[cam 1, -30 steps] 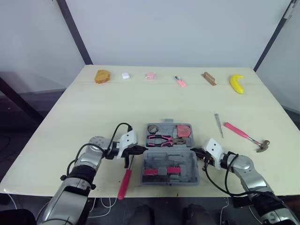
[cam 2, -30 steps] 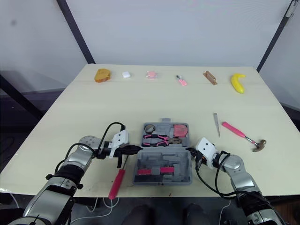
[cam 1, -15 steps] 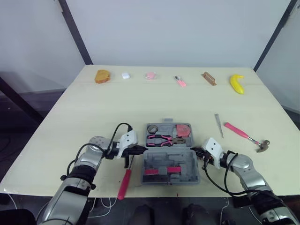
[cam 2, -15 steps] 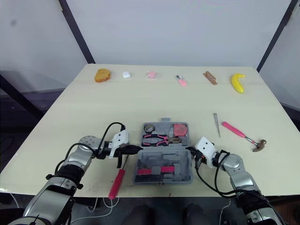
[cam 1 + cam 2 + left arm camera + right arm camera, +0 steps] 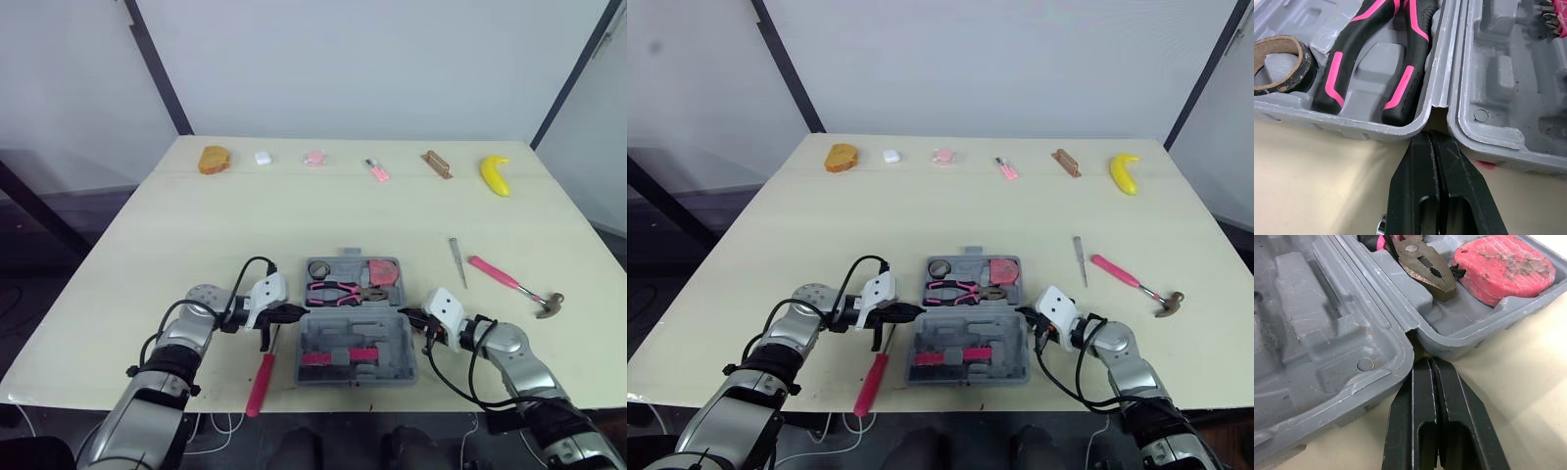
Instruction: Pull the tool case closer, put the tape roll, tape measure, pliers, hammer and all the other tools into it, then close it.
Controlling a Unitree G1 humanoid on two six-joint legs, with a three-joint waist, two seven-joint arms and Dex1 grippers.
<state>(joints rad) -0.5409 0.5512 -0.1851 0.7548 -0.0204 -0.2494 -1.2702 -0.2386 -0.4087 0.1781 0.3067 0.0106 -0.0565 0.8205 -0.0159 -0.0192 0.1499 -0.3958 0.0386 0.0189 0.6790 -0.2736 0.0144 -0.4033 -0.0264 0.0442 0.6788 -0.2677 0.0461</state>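
Flanks the open tool case [image 5: 392, 345] at the near edge of the bench [image 5: 196, 235] with left end effector [image 5: 292, 314] and right end effector [image 5: 409, 315] both pinched closed, empty; probably finishing the pull, next needs grasping the hammer [image 5: 513, 284].

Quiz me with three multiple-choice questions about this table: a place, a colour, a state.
1. Where is the hammer, relative to the tool case? A) inside it B) on the table to its right C) under it
2. The pliers' handles are: A) pink and black B) blue C) green
3. The tool case is: A) shut B) open C) upside down
Answers: 1 B, it lies on bare tabletop; 2 A, clear in the left wrist view; 3 B, both halves lie flat, insides showing.
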